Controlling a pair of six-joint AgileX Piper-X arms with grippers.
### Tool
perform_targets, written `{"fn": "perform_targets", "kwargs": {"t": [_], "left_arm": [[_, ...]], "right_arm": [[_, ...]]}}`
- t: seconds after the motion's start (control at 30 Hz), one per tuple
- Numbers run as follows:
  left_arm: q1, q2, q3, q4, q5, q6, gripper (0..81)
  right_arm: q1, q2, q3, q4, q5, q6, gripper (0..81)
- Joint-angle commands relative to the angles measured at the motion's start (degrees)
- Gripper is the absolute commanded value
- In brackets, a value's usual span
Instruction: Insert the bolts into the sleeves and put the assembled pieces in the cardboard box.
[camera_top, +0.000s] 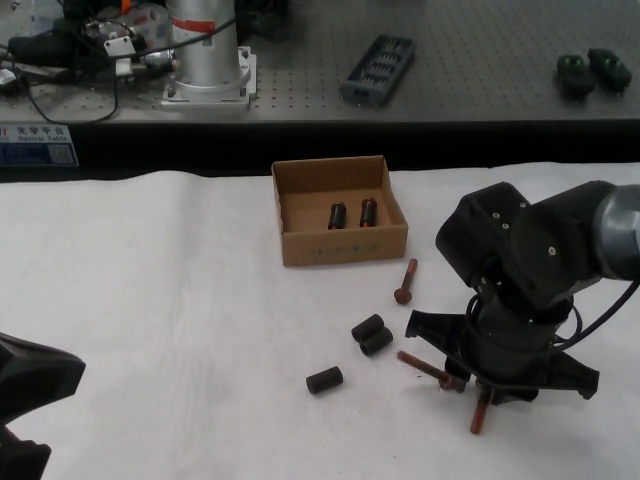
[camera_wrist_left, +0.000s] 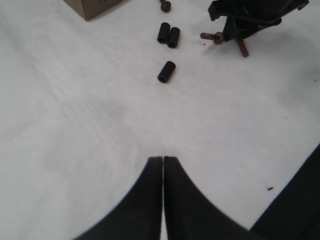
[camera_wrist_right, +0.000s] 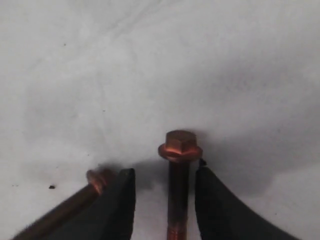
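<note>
My right gripper (camera_wrist_right: 165, 172) stands open over the white cloth, its fingers on either side of a copper bolt (camera_wrist_right: 179, 175) that lies between them. A second bolt (camera_wrist_right: 75, 207) lies just outside one finger. In the high view this arm (camera_top: 520, 300) is right of centre, with those two bolts (camera_top: 425, 367) (camera_top: 481, 410) under it. A third bolt (camera_top: 405, 281) lies nearer the cardboard box (camera_top: 345, 245), which holds two assembled pieces (camera_top: 337, 214). Three black sleeves lie loose: a pair (camera_top: 371, 334) and a single one (camera_top: 324, 380). My left gripper (camera_wrist_left: 163, 159) is shut and holds nothing, some way from the single sleeve (camera_wrist_left: 166, 71).
The white cloth (camera_top: 150, 300) covers the bench. Behind it, on the perforated table, are a metal post (camera_top: 205, 50), a dark tray (camera_top: 378, 66) and two dark round parts (camera_top: 593, 72). The left arm's body (camera_top: 30, 390) sits at the near left corner.
</note>
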Motion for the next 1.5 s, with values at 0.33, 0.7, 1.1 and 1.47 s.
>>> {"fn": "perform_targets", "kwargs": {"t": [0.33, 0.7, 1.1, 1.47], "left_arm": [[0.1, -0.4, -0.1, 0.0, -0.6, 0.4, 0.7], [0.1, 0.0, -0.1, 0.1, -0.6, 0.6, 0.7], [0.1, 5.8, -0.1, 0.1, -0.6, 0.6, 0.7], [0.1, 6.3, -0.1, 0.1, -0.6, 0.6, 0.7]], "right_arm": [[-1.0, 0.6, 0.1, 0.3, 3.1, -3.0, 30.4], [-3.2, 0.6, 0.1, 1.1, 0.9, -4.2, 17.2], [-3.2, 0.6, 0.1, 0.8, -5.4, -4.8, 5.0], [-2.9, 0.2, 0.1, 1.3, -8.6, -6.5, 39.3]]}}
